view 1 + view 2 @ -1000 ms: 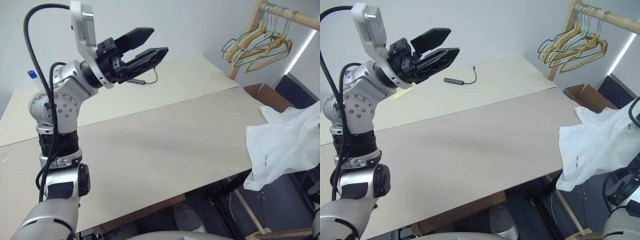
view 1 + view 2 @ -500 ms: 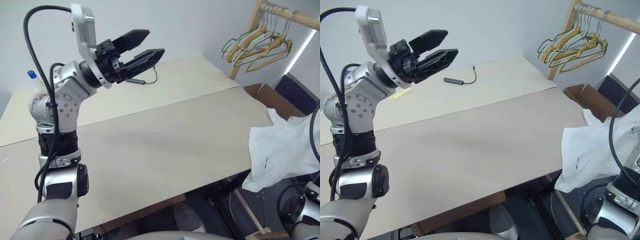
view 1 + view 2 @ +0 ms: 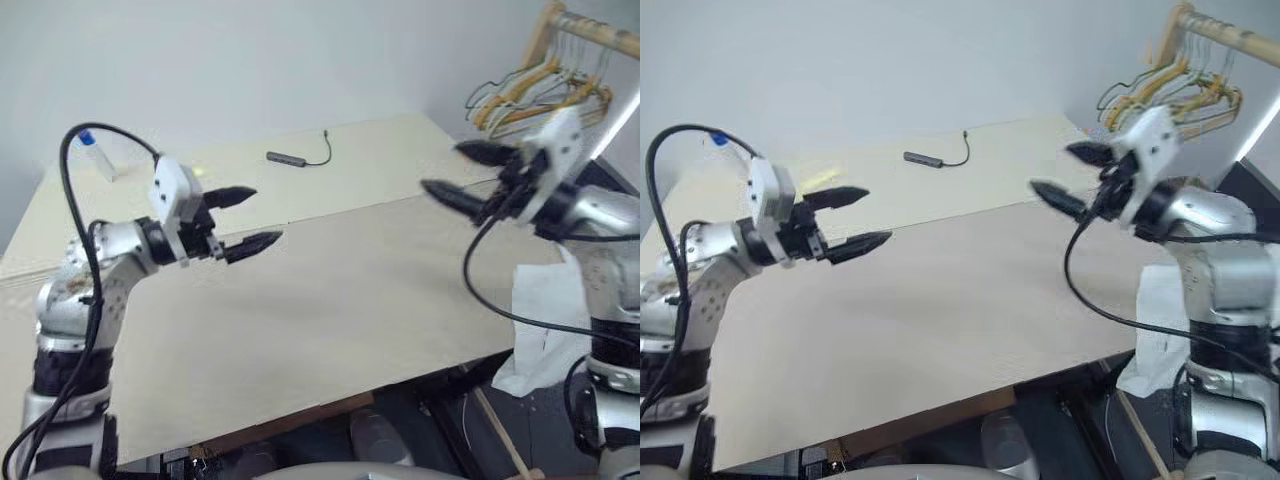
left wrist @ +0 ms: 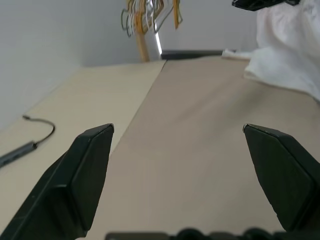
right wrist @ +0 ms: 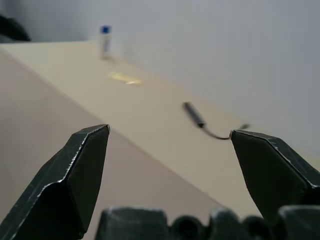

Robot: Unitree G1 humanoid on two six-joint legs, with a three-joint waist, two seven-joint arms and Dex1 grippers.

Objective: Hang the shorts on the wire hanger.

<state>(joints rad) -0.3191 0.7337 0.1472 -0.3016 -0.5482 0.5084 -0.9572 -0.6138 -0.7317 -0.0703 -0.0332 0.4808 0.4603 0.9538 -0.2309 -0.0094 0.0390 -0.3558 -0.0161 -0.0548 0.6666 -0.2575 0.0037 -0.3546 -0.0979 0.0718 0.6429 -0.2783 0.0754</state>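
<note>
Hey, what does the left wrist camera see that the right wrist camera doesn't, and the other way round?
Left wrist view: the white shorts bunched at the table's far end, and the hangers on a wooden rack beyond it, seen past the open left gripper. Right wrist view: a small blue-capped bottle and a yellow slip on the table near the wall, past the open right gripper. Both: the beige table and the dark adapter with its cable lying on it.
</note>
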